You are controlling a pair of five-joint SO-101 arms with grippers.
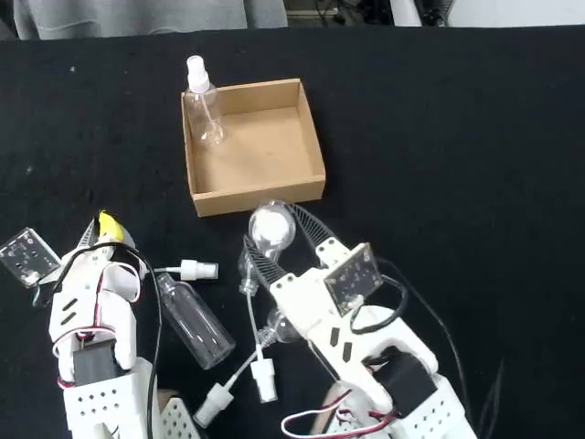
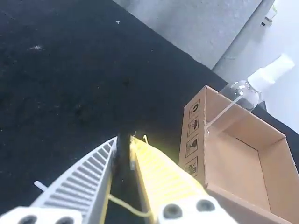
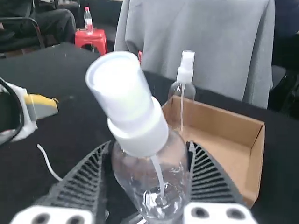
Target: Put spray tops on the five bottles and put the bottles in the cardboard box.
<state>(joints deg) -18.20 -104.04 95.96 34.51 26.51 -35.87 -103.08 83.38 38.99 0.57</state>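
So the right gripper (image 3: 148, 151) has its jaws clamped around the belly of a clear plastic bottle with a white spray top (image 3: 135, 182). It sits just in front of the near wall of the brown cardboard box (image 1: 260, 195), not over it yet.

Biggest worry imo: the bottle's base clips that wall on the way in and either shoves the box or twists the bottle in the grip. The top looks cocked to one side too. Can't tell if it's fully seated, so a bump might pop it off.

There's a second capped clear bottle (image 1: 205, 114) standing in the box's far corner, easy to topple if the drop lands close. A clear bottle lying on its side (image 1: 194, 322) and loose white spray tops (image 1: 265, 377) are right beside the right arm on the black table (image 1: 457, 137), so a swing could scatter them.

The left gripper (image 2: 124, 142) is off to the side, jaws pinched nearly together with nothing in them.
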